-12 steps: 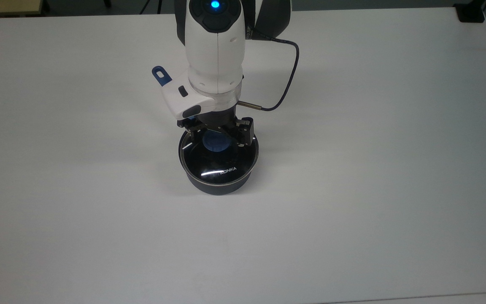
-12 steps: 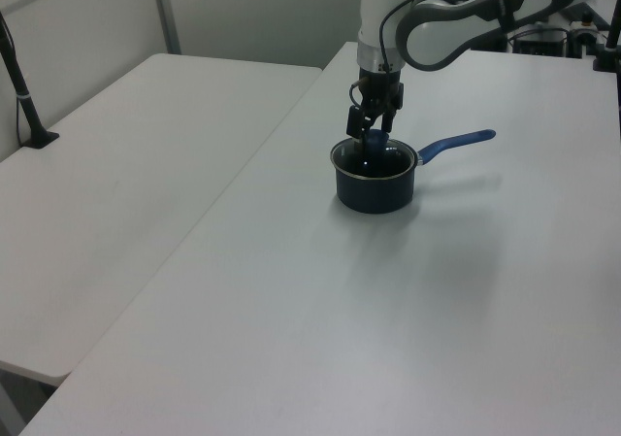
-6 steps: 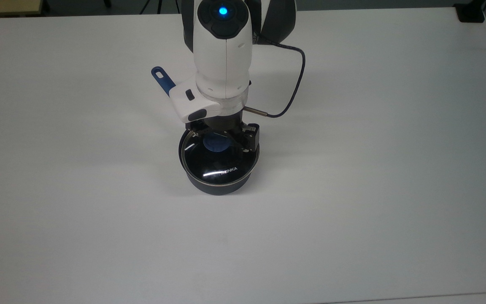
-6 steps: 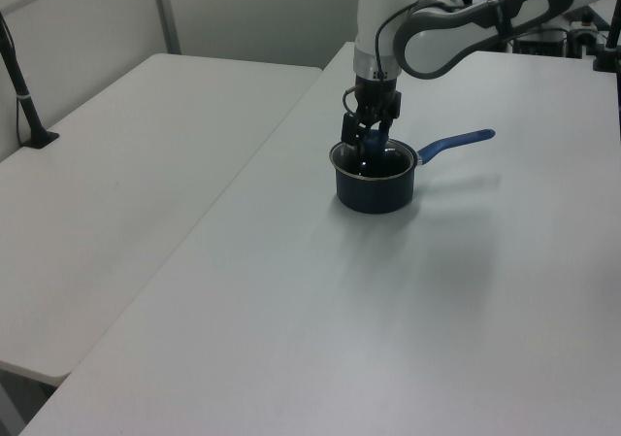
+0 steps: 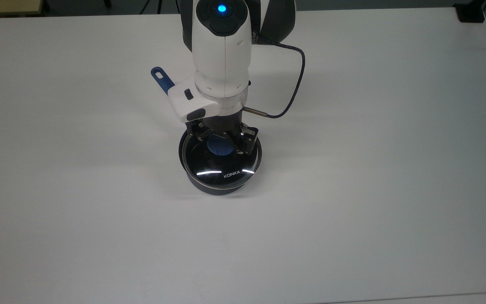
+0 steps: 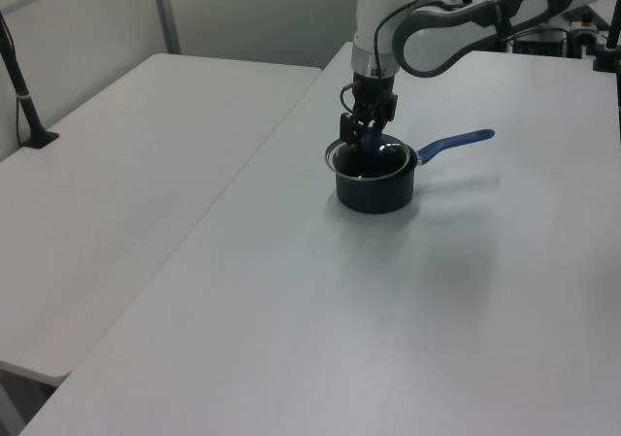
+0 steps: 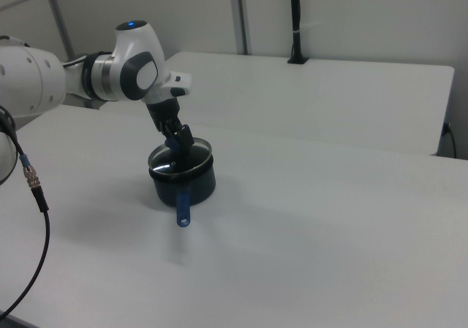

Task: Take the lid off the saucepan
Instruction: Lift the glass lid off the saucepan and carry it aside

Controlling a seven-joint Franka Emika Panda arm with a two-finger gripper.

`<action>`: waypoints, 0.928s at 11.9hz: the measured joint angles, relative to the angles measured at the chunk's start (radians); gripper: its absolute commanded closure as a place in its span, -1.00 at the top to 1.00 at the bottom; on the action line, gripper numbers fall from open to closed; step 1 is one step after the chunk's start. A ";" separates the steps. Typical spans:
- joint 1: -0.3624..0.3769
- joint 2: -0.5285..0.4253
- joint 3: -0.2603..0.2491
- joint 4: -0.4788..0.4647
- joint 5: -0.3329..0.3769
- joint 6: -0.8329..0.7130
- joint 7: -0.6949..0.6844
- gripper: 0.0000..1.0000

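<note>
The saucepan is a small dark pan standing mid-table, its long blue handle running out under the arm toward the top view's upper left. The lid, clear glass with a metal rim and white "KONKA" lettering, hangs just above the pan's rim, slightly tilted. My gripper comes straight down and is shut on the lid's blue knob. In the left view the lid sits a little proud of the saucepan under the gripper. The right view shows the lid raised over the saucepan.
The white table is bare around the pan. A dark cable loops from the wrist to the top view's right. A second white table stands beside this one, with a black post on it.
The fingers have closed from around the knob onto it. The lid has come up slightly off the pan's rim and shifted a little toward the top view's right.
</note>
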 measured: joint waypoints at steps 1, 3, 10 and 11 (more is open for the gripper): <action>-0.002 -0.009 0.000 0.001 0.000 -0.001 0.000 0.11; -0.028 -0.049 -0.002 0.002 -0.012 -0.045 -0.033 0.11; -0.386 -0.215 -0.011 -0.198 -0.028 -0.169 -0.618 0.15; -0.416 -0.225 -0.012 -0.271 -0.041 -0.102 -0.643 0.15</action>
